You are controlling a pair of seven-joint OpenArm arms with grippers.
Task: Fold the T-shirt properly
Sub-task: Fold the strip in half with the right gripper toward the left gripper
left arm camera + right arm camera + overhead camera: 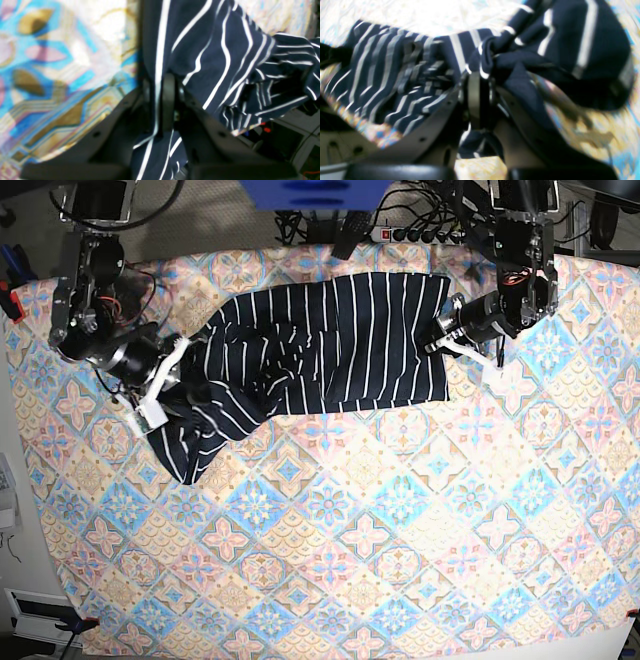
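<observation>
- Patterned tablecloth point(330, 550) covers the work surface in the base view. T-shirt point(340, 345) lies toward 12 o'clock, spread at its 3 o'clock side, bunched toward 9 o'clock.
- Base view: left gripper point(446, 342) meets the shirt's 3 o'clock edge; right gripper point(172, 385) sits in the crumpled end.
- Left wrist view: left gripper point(160, 100) is clamped narrow on a striped fold, cloth draping toward 3 o'clock.
- Right wrist view: right gripper point(480, 97) is pinched on gathered, knotted-looking fabric.
- Risk, in my judgement: that bunched hold may carry several layers, so the fold could come out skewed; a thin pinch could slip.
</observation>
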